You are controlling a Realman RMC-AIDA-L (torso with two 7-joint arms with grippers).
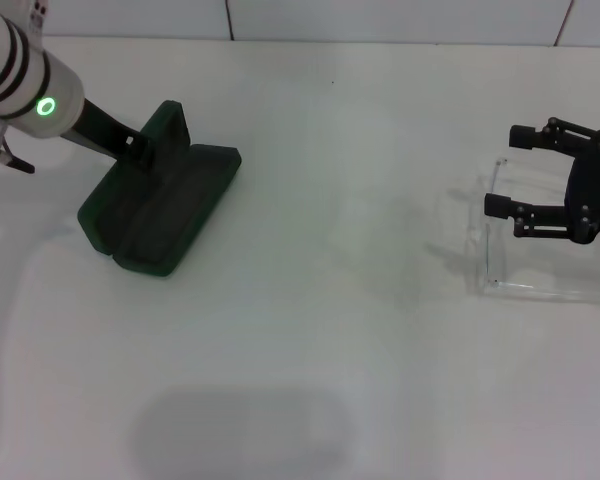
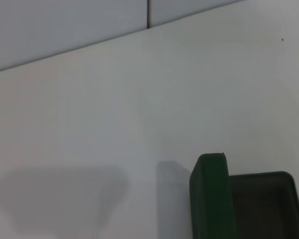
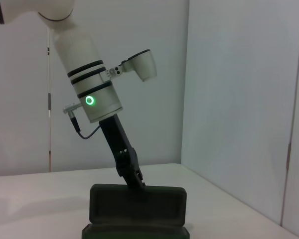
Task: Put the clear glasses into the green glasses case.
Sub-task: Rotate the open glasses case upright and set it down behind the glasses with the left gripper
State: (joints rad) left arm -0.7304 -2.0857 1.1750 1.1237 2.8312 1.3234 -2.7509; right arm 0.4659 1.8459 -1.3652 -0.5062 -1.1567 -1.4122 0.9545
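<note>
- Worktop point(image 1: 310, 330): white, plain; a pale wall runs along its far edge. It carries everything below.
- Left arm point(image 1: 20, 85): white tube with black bands and a green ring light, coming in from the far left corner in the head view. The right wrist view shows it sloping down to the case.
- Case point(image 1: 165, 205): dark green, open, on the left side of the worktop, set at a slant. Lid stands up at the far left side; the tray lies flat with its dark lining showing. The left wrist view shows the lid's edge point(image 2: 212, 199) upright with the lined tray beside it.
- Left claw point(image 1: 140, 150): black, at the raised lid, touching its upper edge. From the right wrist view point(image 3: 134, 179) it meets the lid at the middle of its top rim. Whether the fingers grip the lid or only press on it, cannot tell.
- Right claw point(image 1: 510, 170): black, at the right edge of the head view, well apart from the case. Fingers spread wide, pointing toward the robot's left, nothing between them but air and clear plastic.
- Glasses point(image 1: 495, 250): fully clear, hard to read against the white; lying on the worktop at the right, directly below and around the right claw's fingertips. One temple edge runs between the two fingers point(image 1: 500, 207); the rest stretches along the worktop on the near side of the claw. Contact between fingers and glasses cannot be told.
</note>
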